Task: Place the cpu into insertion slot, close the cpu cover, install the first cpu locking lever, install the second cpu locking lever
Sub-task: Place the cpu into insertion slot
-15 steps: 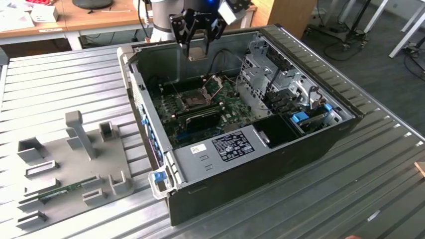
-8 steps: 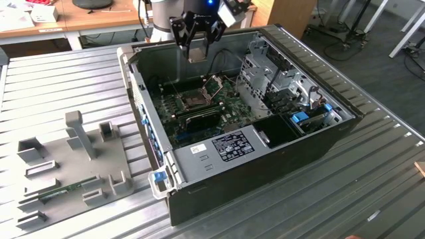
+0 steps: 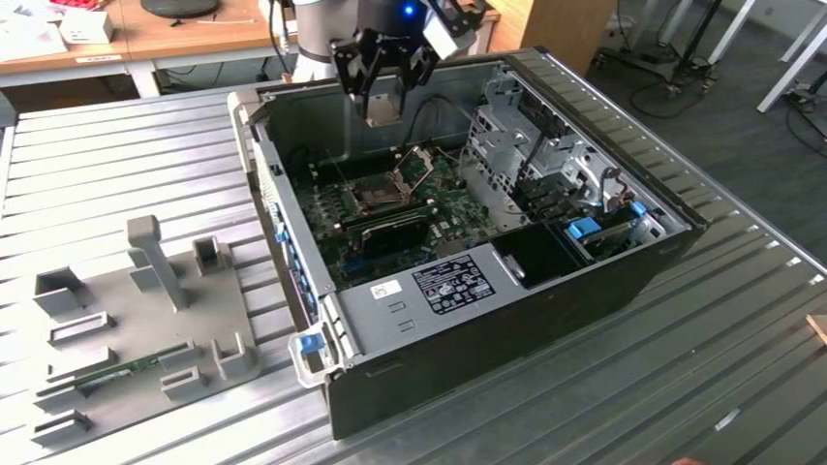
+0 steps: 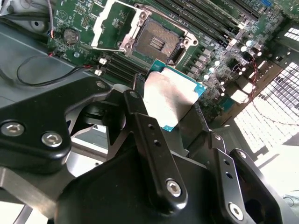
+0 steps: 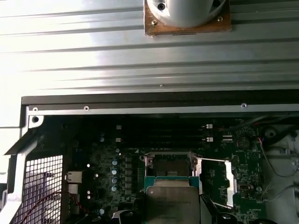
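Observation:
My gripper (image 3: 382, 105) hangs above the open computer case, shut on the cpu (image 3: 382, 112), a pale silver square chip with a teal edge. In the second wrist view the cpu (image 4: 170, 95) sits between my black fingers (image 4: 140, 116), held above the green board. The insertion slot (image 4: 156, 43) lies bare below it, a dark square socket in a silvery frame. The cpu cover (image 4: 114, 23) stands swung open beside the slot. In the first wrist view the cpu (image 5: 172, 203) hovers just short of the insertion slot (image 5: 170, 165), with the cpu cover (image 5: 215, 179) raised at its side.
The case walls (image 3: 265, 165) ring the board, with a metal drive cage (image 3: 517, 136) and cables at the exterior view's right. Long black memory slots (image 4: 210, 28) run beside the socket. A grey fixture plate (image 3: 142, 310) with holders lies on the ribbed metal table at the exterior view's left.

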Available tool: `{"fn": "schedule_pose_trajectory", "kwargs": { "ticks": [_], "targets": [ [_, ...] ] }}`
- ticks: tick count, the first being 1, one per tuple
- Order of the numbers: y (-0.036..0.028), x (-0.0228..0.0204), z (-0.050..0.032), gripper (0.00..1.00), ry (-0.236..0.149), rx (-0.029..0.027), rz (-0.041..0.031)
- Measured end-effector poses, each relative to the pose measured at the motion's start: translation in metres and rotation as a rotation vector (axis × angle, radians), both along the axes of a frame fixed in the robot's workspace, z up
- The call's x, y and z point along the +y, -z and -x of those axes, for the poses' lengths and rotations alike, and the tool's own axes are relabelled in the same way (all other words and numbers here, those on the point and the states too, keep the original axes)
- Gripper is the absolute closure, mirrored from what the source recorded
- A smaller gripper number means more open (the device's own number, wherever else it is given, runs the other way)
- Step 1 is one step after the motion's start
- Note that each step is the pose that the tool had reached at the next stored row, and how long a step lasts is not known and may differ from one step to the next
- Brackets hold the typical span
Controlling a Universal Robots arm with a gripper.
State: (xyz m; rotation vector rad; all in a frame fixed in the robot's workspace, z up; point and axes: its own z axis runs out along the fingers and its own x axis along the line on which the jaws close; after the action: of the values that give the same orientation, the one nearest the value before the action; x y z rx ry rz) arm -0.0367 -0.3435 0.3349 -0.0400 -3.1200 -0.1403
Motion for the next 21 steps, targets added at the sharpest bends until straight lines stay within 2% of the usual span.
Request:
{"fn": "schedule_pose_trajectory", "kwargs": {
  "ticks": [16, 21],
  "targets": [
    [0.0106, 0.0000, 0.0000, 0.46, 0.000, 0.0000, -0.0001],
    [0.0112, 0.0000, 0.0000, 0.46, 0.000, 0.0000, 0.0000]
  ]
}}
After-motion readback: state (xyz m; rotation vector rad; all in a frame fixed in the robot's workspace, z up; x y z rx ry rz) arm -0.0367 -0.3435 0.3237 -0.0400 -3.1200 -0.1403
